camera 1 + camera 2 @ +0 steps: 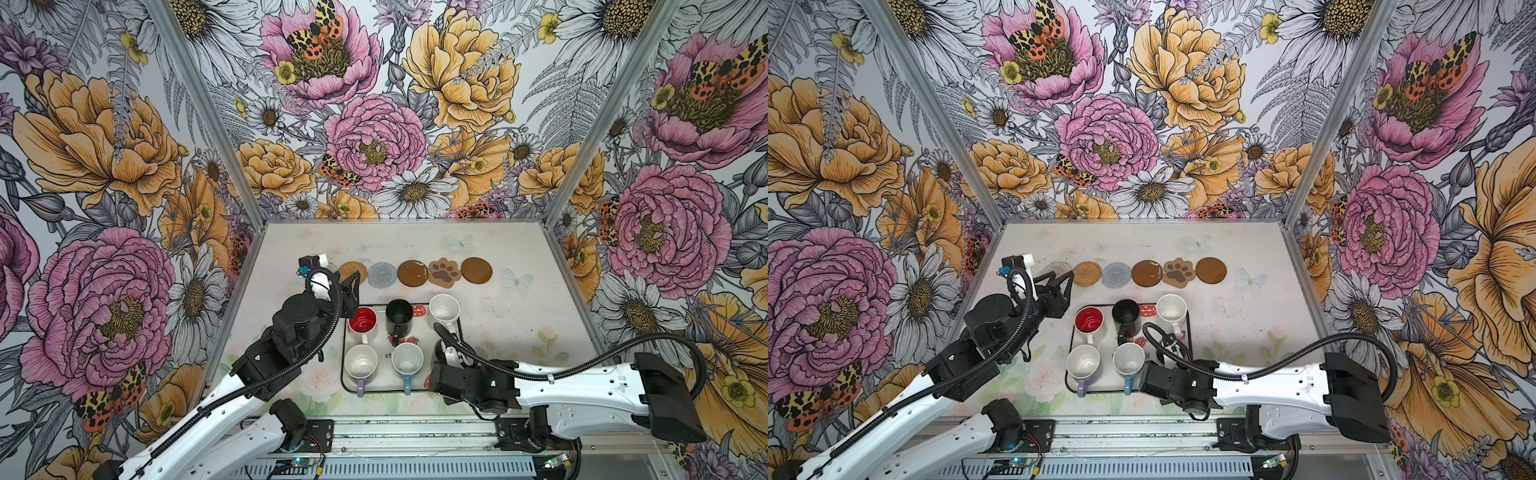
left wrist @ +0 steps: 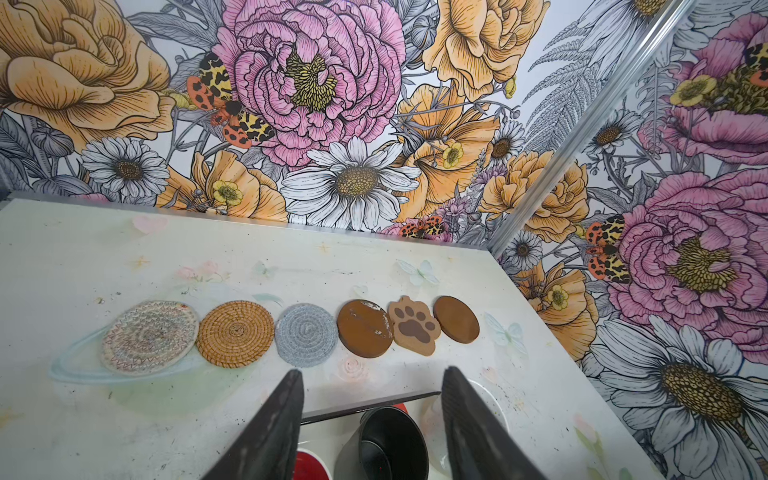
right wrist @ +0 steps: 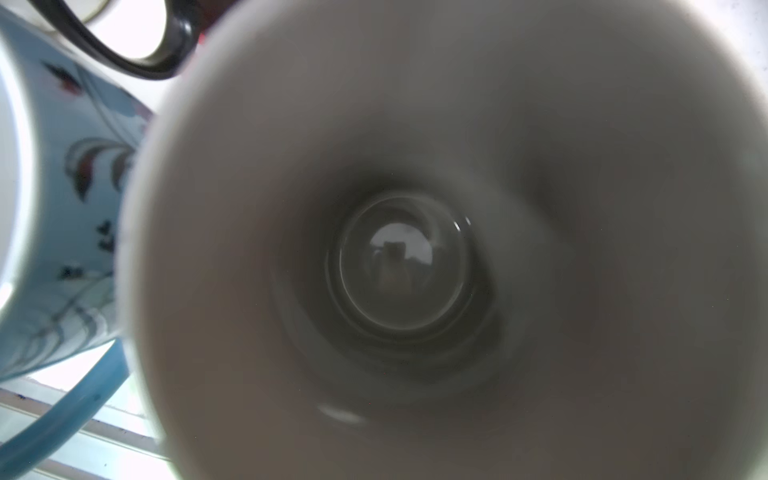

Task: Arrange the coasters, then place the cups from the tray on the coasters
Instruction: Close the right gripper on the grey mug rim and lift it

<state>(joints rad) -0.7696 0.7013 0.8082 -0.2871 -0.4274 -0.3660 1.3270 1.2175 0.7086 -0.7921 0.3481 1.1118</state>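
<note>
My left tool (image 2: 373,371) jaws apart, empty, hanging short of coaster row (image 2: 306,340). My right tool (image 1: 445,352) over grey mug (image 3: 399,266) on tray (image 1: 386,384); grip can't tell.

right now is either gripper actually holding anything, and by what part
Left gripper is open and empty. Right gripper sits at the grey mug on the tray, but its fingers are hidden, so whether it holds it, and by what part, cannot be told.

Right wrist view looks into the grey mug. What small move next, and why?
Probably lift the grey mug straight up off the tray: coasters lie in a row, and the blue mug stands close, so sideways risks a knock.
</note>
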